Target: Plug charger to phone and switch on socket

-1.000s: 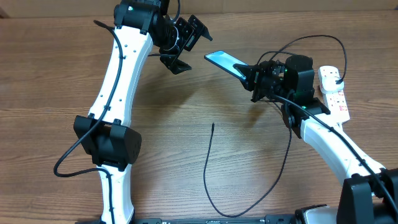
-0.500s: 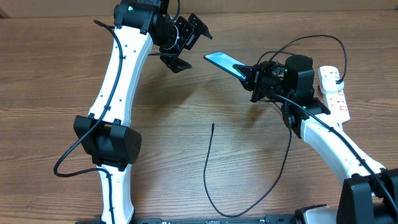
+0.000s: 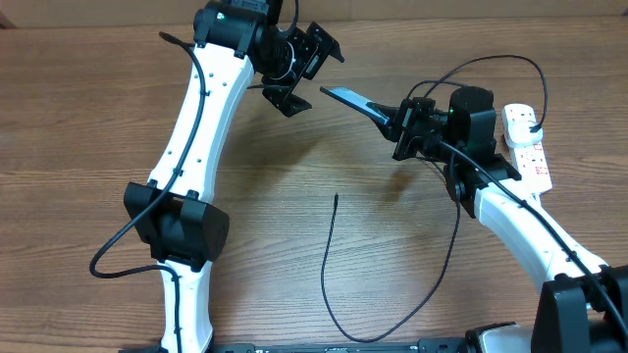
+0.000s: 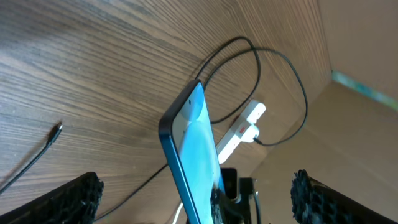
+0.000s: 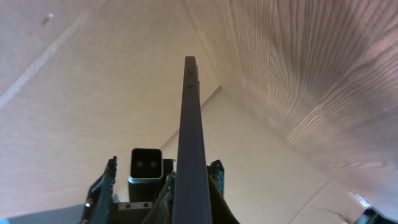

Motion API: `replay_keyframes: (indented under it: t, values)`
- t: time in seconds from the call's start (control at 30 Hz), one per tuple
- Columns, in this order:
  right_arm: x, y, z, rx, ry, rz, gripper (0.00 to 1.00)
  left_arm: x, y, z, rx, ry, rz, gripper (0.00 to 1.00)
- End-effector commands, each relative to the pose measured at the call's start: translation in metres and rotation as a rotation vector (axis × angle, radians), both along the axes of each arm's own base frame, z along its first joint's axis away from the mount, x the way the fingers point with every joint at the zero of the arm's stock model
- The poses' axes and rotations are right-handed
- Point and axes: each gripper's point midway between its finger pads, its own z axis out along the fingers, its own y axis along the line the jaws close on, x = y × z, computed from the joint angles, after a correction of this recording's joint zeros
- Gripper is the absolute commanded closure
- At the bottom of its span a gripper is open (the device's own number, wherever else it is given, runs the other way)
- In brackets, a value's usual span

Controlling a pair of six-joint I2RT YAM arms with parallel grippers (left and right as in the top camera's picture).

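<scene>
Light-blue screen and dark rim mark the slim rectangular phone (image 3: pixel 345 97), which is held off the wooden table (image 3: pixel 88 127), tilted, with its free end pointing toward the left arm. The right gripper (image 3: pixel 394 118) is clamped on the phone's lower end. In the right wrist view the phone (image 5: pixel 189 143) appears edge-on between the two closed fingers. In the left wrist view the lit screen (image 4: pixel 198 155) faces the camera at a steep angle.

The left gripper (image 3: pixel 306 71) hangs just beyond the phone's free end, jaws spread fully apart and holding nothing; it does not touch the phone.

The long thin black charger cable (image 3: pixel 327 265) lies on the table below the phone. Its small black connector tip (image 3: pixel 336 197) rests on the wood, well apart from both grippers. From the tip the cable runs toward the near edge, curves right, and rises beside the right arm.

The white elongated power-strip socket (image 3: pixel 528 147) lies at the table's right side, beyond the right gripper. A white plug (image 3: pixel 534 126) sits in one outlet. Red switch marks show on the strip; their position cannot be read.
</scene>
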Motion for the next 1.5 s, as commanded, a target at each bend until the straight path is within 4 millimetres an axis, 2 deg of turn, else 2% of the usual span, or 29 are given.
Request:
replay_keyframes:
  t: [0.0, 0.5, 0.67, 0.9, 1.0, 1.17, 1.33, 1.37, 1.47]
  values:
    - [0.001, 0.005, 0.015, 0.073, 0.033, -0.009, 0.96, 0.0, -0.001, 0.006, 0.015, 0.02, 0.087, 0.0]
    - [0.001, 0.006, 0.016, 0.085, 0.042, -0.005, 0.96, 0.0, -0.006, -0.012, 0.202, 0.008, 0.271, 0.0]
    - [0.001, 0.006, 0.016, 0.085, 0.042, -0.005, 0.96, -0.002, -0.011, -0.013, 0.203, 0.012, 0.285, 0.0]
    - [0.002, 0.007, 0.022, 0.108, 0.03, -0.007, 0.96, -0.003, -0.011, -0.024, 0.206, 0.047, 0.302, 0.3]
    - [0.003, 0.007, 0.025, 0.111, 0.017, -0.006, 0.96, -0.004, -0.012, -0.025, 0.201, 0.053, 0.297, 0.38]
    - [0.003, 0.007, 0.025, 0.111, 0.017, -0.007, 0.96, -0.004, -0.016, -0.023, 0.179, 0.052, 0.282, 0.41]
    - [0.003, 0.007, 0.027, 0.12, 0.015, -0.006, 0.96, -0.006, -0.021, -0.022, 0.156, 0.061, 0.269, 0.59]
    - [0.004, 0.007, 0.027, 0.12, 0.014, -0.006, 0.96, -0.006, -0.021, -0.022, 0.154, 0.063, 0.268, 0.6]
    - [0.004, 0.007, 0.029, 0.122, 0.006, -0.005, 0.96, -0.006, -0.023, -0.021, 0.144, 0.065, 0.262, 0.53]
